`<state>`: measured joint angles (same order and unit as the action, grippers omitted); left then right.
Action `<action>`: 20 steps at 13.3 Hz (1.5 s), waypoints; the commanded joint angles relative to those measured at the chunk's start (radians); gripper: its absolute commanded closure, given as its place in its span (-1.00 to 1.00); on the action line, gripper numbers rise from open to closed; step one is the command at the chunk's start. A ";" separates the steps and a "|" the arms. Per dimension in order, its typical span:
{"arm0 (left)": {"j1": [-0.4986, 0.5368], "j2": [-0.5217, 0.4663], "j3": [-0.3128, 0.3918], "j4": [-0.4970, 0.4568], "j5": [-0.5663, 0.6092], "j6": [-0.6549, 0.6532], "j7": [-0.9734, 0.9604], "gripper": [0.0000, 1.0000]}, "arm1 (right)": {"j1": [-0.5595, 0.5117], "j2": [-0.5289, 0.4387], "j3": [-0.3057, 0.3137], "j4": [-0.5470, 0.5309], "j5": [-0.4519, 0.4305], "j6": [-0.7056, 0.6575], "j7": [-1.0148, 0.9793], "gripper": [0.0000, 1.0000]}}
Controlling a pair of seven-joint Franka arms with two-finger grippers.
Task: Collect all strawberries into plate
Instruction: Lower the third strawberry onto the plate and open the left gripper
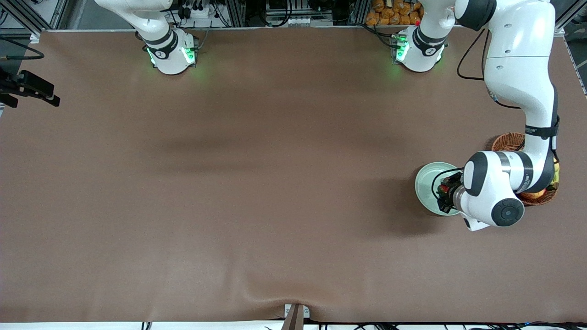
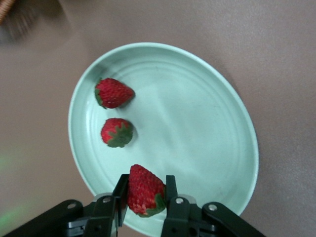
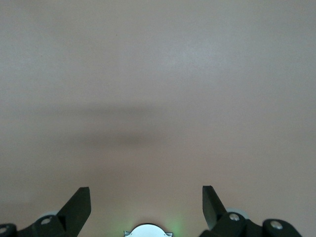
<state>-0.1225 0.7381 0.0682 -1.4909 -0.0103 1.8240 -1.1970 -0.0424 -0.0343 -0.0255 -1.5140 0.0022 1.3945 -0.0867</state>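
Strawberries: two [image 2: 113, 93] [image 2: 117, 132] already lie on the plate [image 2: 207, 123], close together at the upper left of the left wrist frame, not touching each other. Third strawberry [image 2: 144, 190] is clamped between the fingers [image 2: 120, 195] of the left gripper [image 2: 145, 195], hanging over the plate's rim area at the bottom centre of that frame; not yet released. In the front frame the plate [image 1: 424, 183] sits at the right-centre, just beside the wicker basket [image 1: 508, 142], with the left gripper [image 1: 444, 195] over it. Right gripper [image 3: 146, 202] waits with fingers spread wide over bare desk [image 3: 158, 74], holding nothing. Judgement: task nearly complete, two of three berries placed; what is left is letting go of the last one, preferably a little further in from the rim so it does not roll off.
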 commanded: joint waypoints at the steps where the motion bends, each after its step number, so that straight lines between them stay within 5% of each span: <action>1: -0.002 0.029 -0.007 0.000 0.023 0.023 0.010 0.29 | 0.003 -0.015 -0.001 -0.020 -0.011 0.009 -0.010 -1.00; 3: 0.004 0.021 -0.007 0.001 0.023 0.020 0.011 -0.99 | -0.001 -0.010 -0.001 -0.020 -0.011 0.008 -0.012 -1.00; 7: 0.003 0.007 -0.004 0.015 0.020 0.014 0.017 -1.00 | -0.002 -0.010 -0.002 -0.020 -0.013 0.007 -0.031 -1.00; 16: 0.003 -0.236 -0.010 0.027 0.019 -0.028 0.014 -1.00 | 0.004 -0.010 -0.002 -0.018 -0.011 0.024 -0.030 -1.00; 20: -0.019 -0.272 -0.014 0.060 0.026 -0.100 0.121 -1.00 | 0.003 -0.009 -0.002 -0.018 -0.011 0.027 -0.030 -1.00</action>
<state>-0.1354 0.4809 0.0587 -1.4391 -0.0096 1.7618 -1.1461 -0.0425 -0.0330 -0.0266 -1.5182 0.0009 1.4114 -0.1059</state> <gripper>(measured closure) 0.000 0.000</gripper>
